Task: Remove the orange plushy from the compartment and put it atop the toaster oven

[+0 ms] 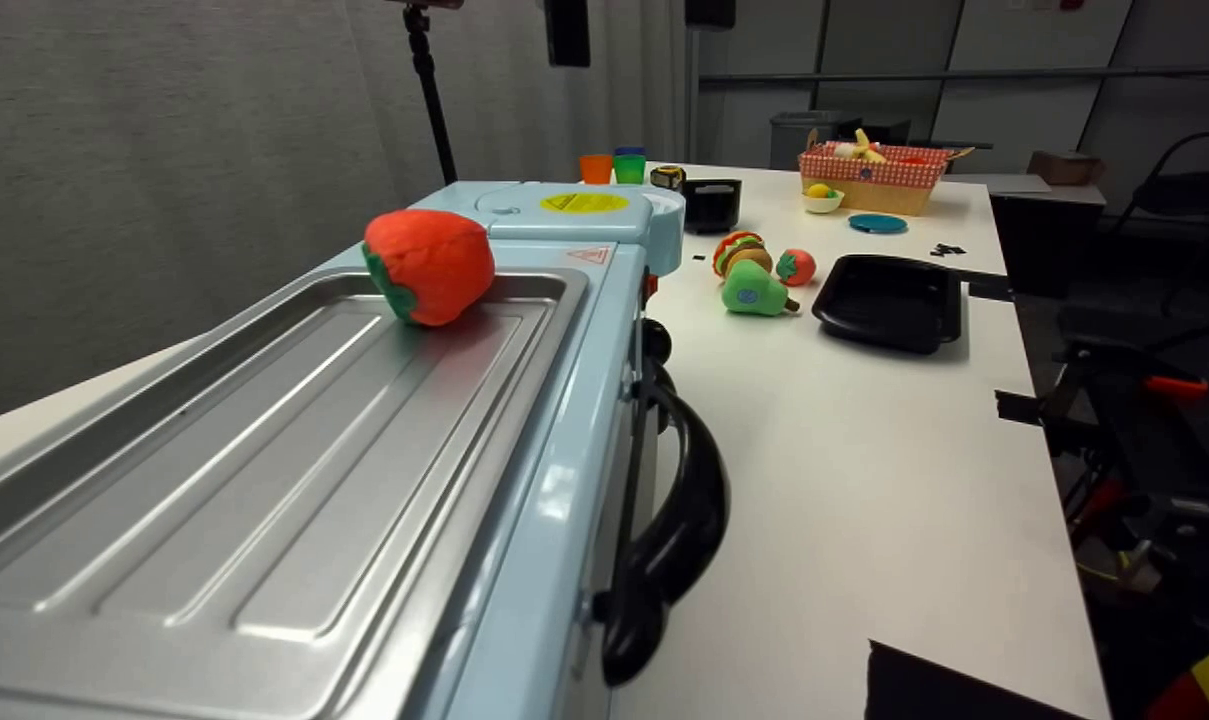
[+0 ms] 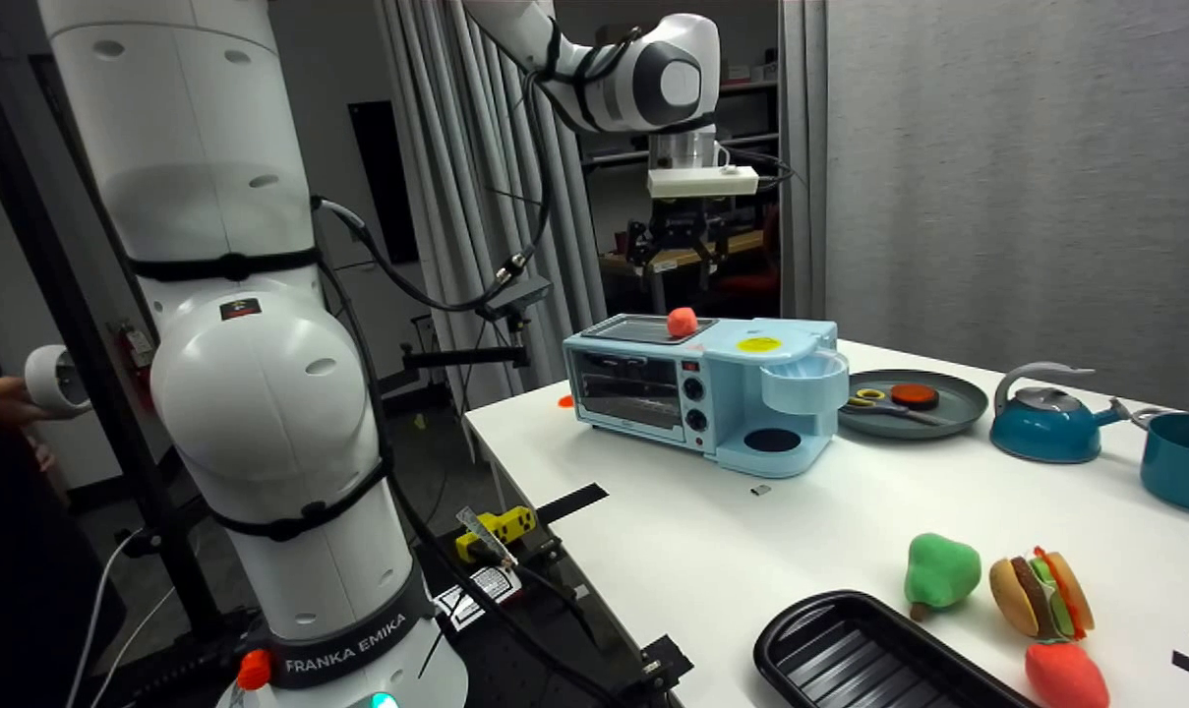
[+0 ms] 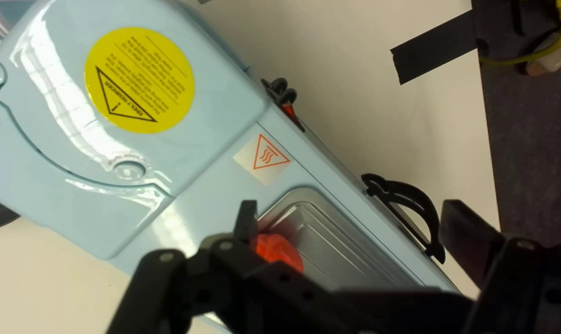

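Room: grey curtain [image 2: 1027,177], hung along one long edge of a white counter [image 2: 751,541].

Gripper [image 3: 352,220]: jaws spread wide, nothing between them; hung above the appliance, well apart from it.

Orange plushy [image 1: 432,265]: one, orange-red with green patch. Lay in the recessed, ribbed metal top [image 1: 254,480] of the toaster oven [image 2: 727,393], at the end nearest the yellow warning label [image 1: 586,203]; partly hidden behind the gripper in the wrist view.

Toaster oven: pale blue; stood near the corner where the counter's end edge met the curtain-side edge.

Status, as judged: both steps appeared complete, since the plushy sat in no closed compartment and rested atop the oven, ungripped. At most, the gripper was left to move clear.

Curtain-side edge: frying pan [image 2: 963,401], teal kettle [image 2: 1051,428].

Near the robot-side edge: black ribbed dish [image 1: 894,290]; farther in, plush pear [image 1: 754,290], toy hamburger [image 1: 742,252], plush strawberry [image 1: 796,267].

Toward the opposite end: gingham-lined basket [image 1: 894,195].
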